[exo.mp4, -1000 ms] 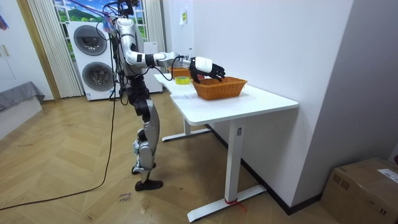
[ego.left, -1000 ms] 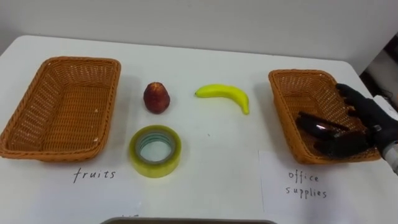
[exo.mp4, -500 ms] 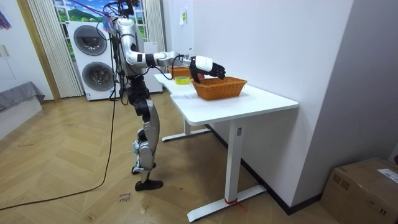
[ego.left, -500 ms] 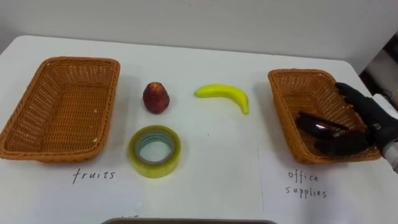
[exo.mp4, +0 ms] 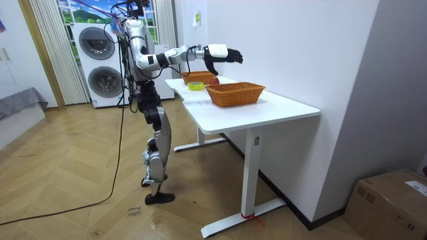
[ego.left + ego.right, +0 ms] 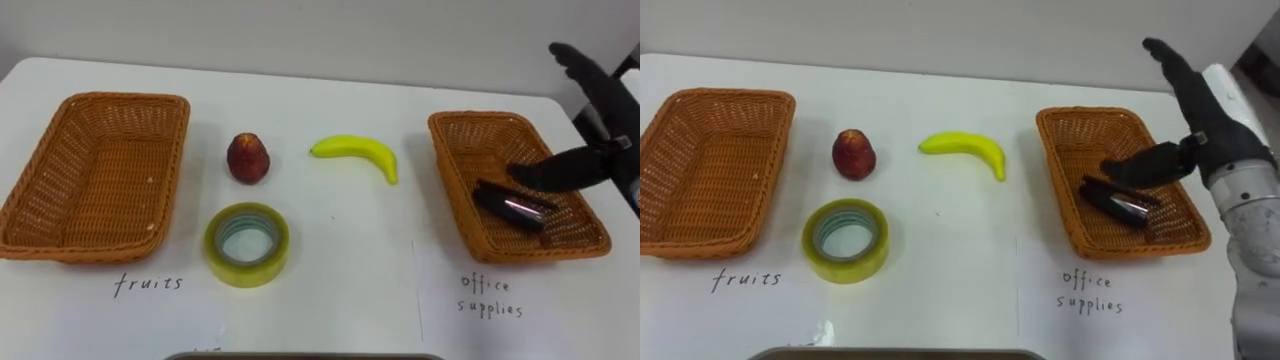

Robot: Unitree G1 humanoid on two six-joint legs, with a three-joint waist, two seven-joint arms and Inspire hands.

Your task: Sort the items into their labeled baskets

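Observation:
Two wicker baskets stand on the white table (image 6: 335, 215). The left basket (image 6: 130, 98) has a handwritten "fruits" label in front of it, and the right basket (image 6: 450, 185) has one reading "office supplies". A dark stapler (image 6: 510, 206) lies inside the right basket. Between the baskets lie a red apple (image 6: 247, 158), a yellow banana (image 6: 358, 153) and a roll of yellow tape (image 6: 247, 243). My right hand (image 6: 1206, 128) hovers open above the right basket's far right side, fingers straight and thumb pointing toward the stapler, holding nothing. In the room view this hand (image 5: 219, 53) is raised above the table.
A dark edge (image 6: 300, 355) runs along the bottom of the eye views. The table's right edge lies just beyond the right basket. I stand at the table's long side, with two stacked washing machines (image 5: 100, 63) behind me.
My right hand has let go of the stapler, opened and risen out of the right basket. The stapler stays in the basket.

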